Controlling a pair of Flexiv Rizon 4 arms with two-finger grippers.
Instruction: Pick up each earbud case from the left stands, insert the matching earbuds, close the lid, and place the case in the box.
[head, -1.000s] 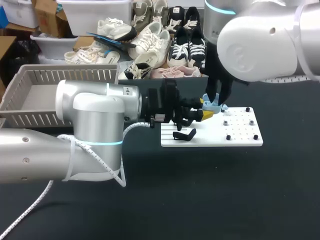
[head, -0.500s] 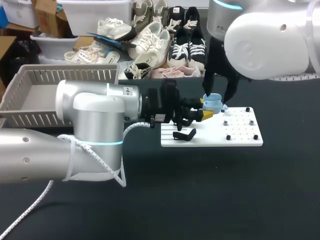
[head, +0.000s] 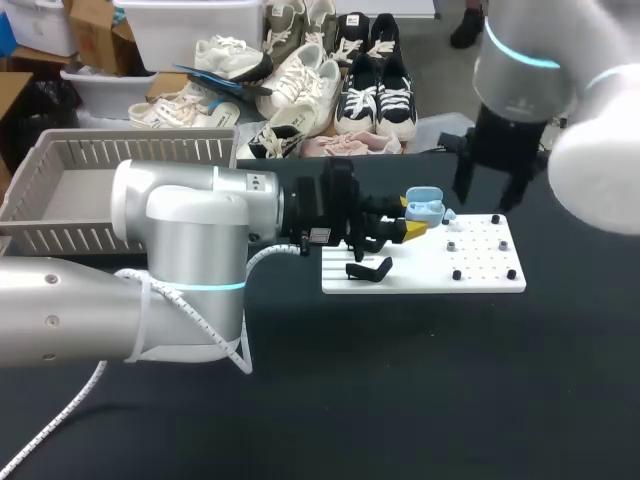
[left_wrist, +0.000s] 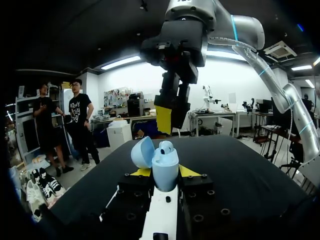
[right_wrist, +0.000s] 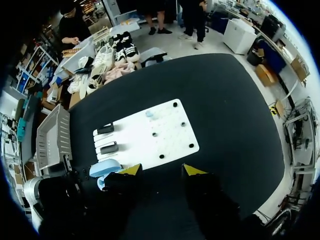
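Left gripper (left_wrist: 164, 173): clamped from two sides on the light-blue earbud case (left_wrist: 165, 167), whose lid (left_wrist: 142, 152) is raised. The case is held over the white board (head: 480, 272) at its 12 o'clock edge. Right gripper (right_wrist: 162, 170): fingers spread, nothing held, positioned at 2 o'clock from the case.

The earbud case (head: 425, 207) sits between the fingers of the left tool (head: 410, 228), touched from both sides, with an earbud (left_wrist: 166, 146) seated in it. Under this tool lies the peg plate (head: 480, 275), flat on the bench (head: 400, 400) and extending ahead of the tool. A stand (head: 368, 270) rests on the plate just beneath the tool. The right tool (head: 487, 195) hangs ahead of the left tool, higher than the case and apart from it, over the plate's far edge. The basket (head: 60, 190) stands well behind the left tool, beside its arm.
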